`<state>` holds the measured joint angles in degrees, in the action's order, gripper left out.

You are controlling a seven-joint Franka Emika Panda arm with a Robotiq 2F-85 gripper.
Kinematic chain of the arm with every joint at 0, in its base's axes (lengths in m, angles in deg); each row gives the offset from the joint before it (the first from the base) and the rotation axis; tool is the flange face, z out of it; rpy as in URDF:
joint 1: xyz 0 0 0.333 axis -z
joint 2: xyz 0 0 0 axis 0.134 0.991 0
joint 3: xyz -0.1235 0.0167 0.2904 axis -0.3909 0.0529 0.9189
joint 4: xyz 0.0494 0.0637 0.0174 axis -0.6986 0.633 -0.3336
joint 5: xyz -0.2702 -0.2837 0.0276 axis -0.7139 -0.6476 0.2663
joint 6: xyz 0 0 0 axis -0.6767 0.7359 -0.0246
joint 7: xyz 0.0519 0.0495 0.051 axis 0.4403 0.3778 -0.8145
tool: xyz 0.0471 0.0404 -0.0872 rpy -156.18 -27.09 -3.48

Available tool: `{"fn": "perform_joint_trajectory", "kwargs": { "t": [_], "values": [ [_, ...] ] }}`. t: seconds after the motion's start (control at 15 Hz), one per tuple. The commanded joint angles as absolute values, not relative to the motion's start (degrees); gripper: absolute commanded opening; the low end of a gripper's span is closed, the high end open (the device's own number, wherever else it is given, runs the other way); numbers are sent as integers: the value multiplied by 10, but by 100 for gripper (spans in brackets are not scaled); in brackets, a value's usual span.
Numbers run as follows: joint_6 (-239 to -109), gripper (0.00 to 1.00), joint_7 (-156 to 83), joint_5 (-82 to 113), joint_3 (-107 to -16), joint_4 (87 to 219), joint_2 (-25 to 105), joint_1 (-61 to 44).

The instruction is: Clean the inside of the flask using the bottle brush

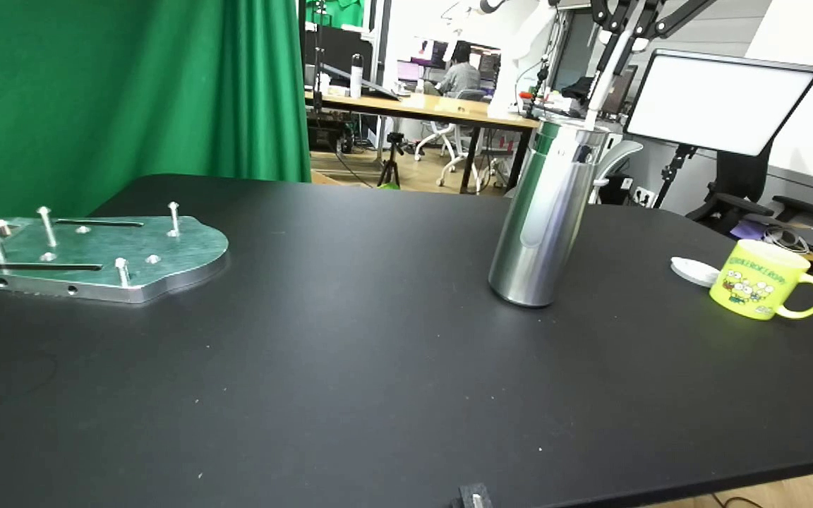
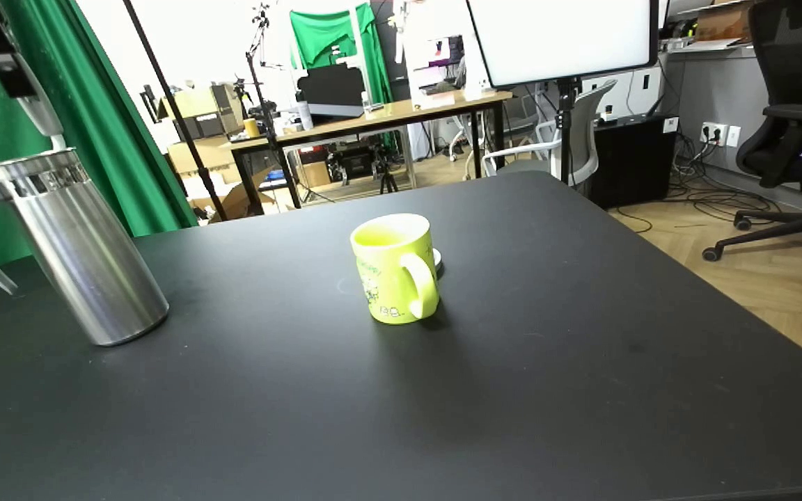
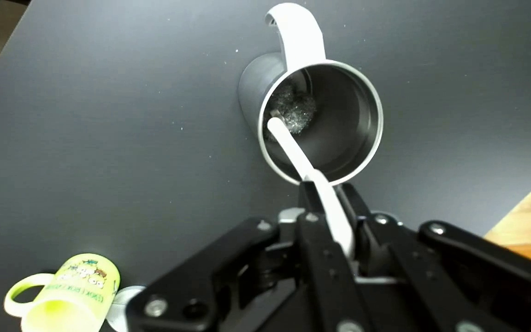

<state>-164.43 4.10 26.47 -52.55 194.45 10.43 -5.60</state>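
The flask (image 1: pixel 544 219), a tall brushed-steel cylinder with a handle, stands on the black table in both exterior views (image 2: pixel 91 250). In the wrist view, I look into its open mouth past the steel outer wall (image 3: pixel 258 87). My gripper (image 3: pixel 327 191) is shut on the white handle of the bottle brush (image 3: pixel 295 150), above the flask's rim. The brush slants into the mouth. Its fuzzy bristle head is inside, near the wall on the flask handle's side. In an exterior view, the gripper (image 1: pixel 629 42) and brush (image 1: pixel 600 92) are above the flask; the bristles are hidden there.
A yellow-green mug (image 1: pixel 759 279) stands on the table, with a white round lid (image 1: pixel 694 271) beside it. A metal plate with upright bolts (image 1: pixel 110 250) is at the table's left end in that view. A green curtain (image 1: pixel 131 92) hangs behind it.
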Motion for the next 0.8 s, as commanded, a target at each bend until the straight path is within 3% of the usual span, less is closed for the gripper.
{"fn": "perform_joint_trajectory", "kwargs": {
  "t": [0.0, 0.73],
  "values": [
    [-1609, 4, 71, 253, -511, 1915, 85, -71],
    [-1592, 4, 54, 263, -499, 1900, 19, -77]
  ]
}}
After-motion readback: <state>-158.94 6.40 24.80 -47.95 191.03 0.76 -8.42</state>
